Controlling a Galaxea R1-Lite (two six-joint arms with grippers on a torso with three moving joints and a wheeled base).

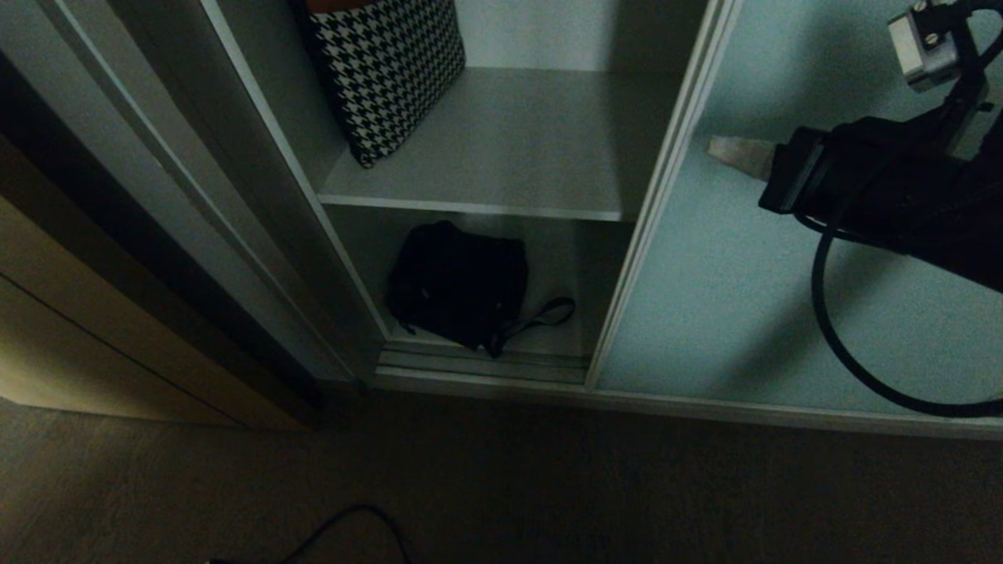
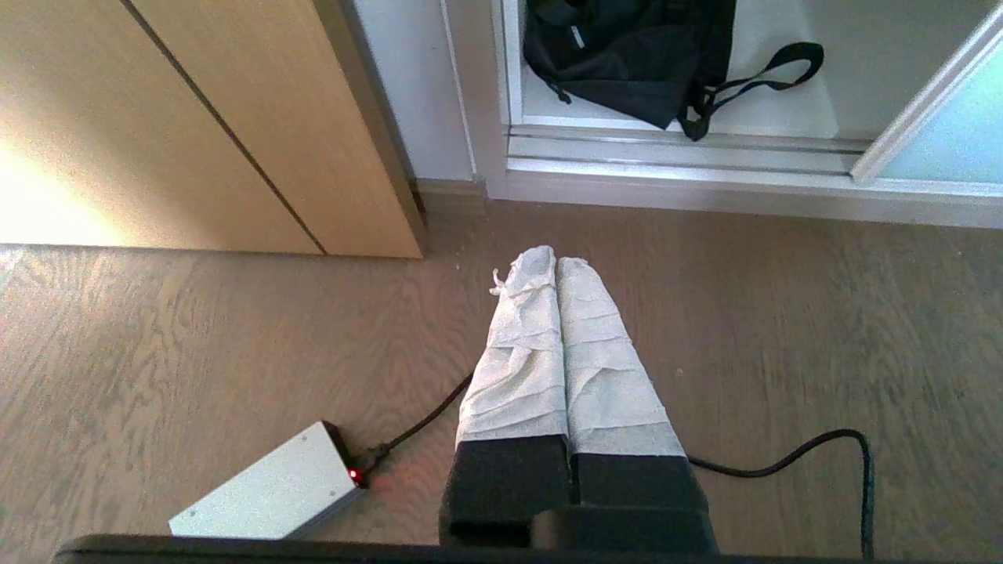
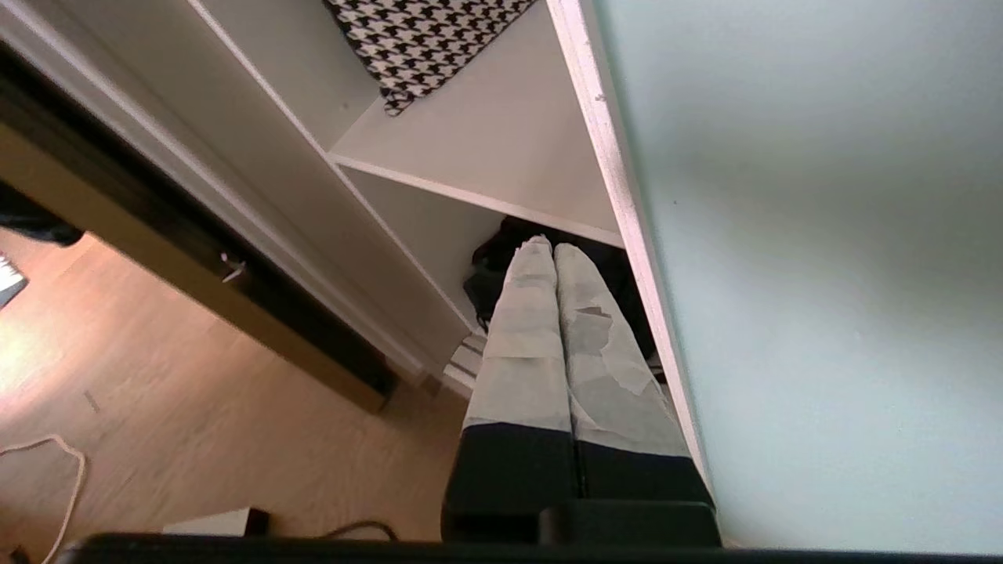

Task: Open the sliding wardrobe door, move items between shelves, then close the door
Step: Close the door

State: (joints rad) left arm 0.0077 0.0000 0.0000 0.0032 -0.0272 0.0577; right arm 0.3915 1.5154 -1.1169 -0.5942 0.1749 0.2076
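Head view is dim and murky; both wrist views are bright, with warm sunlight on the cabinet front [image 2: 196,133].

In the head view the open wardrobe compartment fills the upper middle of the frame. A shelf [image 1: 501,149] crosses it; on its left end, at the top of the frame, a patterned cushion [image 1: 388,70] leans against the left wall. Below the shelf, on the compartment bottom [image 1: 560,258], lies the bag [image 1: 458,282], its strap [image 1: 541,317] trailing right, just behind the door track [image 1: 482,364]. The sliding wardrobe door [image 1: 744,298] fills the right of the frame, beside the compartment. The right gripper [image 1: 733,153] is at upper right, before the door. A cabinet front [image 1: 94,345] stands at the left edge. The floor [image 1: 501,486] spans the bottom.
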